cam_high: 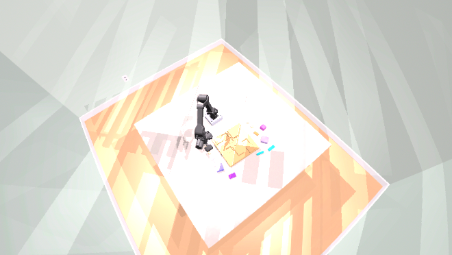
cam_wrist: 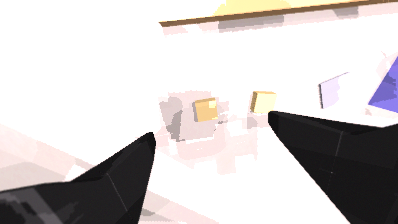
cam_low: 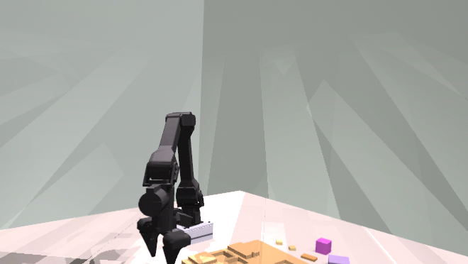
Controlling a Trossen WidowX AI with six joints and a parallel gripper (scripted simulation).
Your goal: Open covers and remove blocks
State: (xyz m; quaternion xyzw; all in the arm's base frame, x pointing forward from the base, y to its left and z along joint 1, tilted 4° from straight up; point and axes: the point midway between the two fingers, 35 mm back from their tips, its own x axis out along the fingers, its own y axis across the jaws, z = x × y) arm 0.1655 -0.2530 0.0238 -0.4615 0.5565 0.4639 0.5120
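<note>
My gripper (cam_high: 204, 147) (cam_low: 162, 259) (cam_wrist: 211, 126) is open and empty, above the table beside the puzzle board (cam_high: 234, 158) (cam_low: 280, 254) (cam_wrist: 300, 11). In the wrist view a small tan block (cam_wrist: 205, 110) lies on the table between and just beyond the fingertips. A pale yellow block (cam_wrist: 263, 102) lies to its right, near the right fingertip. A magenta cube (cam_high: 263, 127) (cam_low: 323, 246), a lavender block (cam_high: 264, 140) (cam_low: 338, 260) and an orange piece (cam_high: 256, 133) (cam_low: 309, 257) rest beside the board. Raised tan covers show on the board; glare hides how far each stands open.
Two cyan pieces (cam_high: 271, 148) (cam_high: 259, 153) lie off the board's right side. A blue-purple block (cam_high: 220, 168) (cam_wrist: 390, 92) and a magenta block (cam_high: 232, 175) lie off its near corner. A thin lavender piece (cam_wrist: 330, 93) lies beside the blue-purple one. The arm's base (cam_high: 214, 119) (cam_low: 202, 234) stands behind.
</note>
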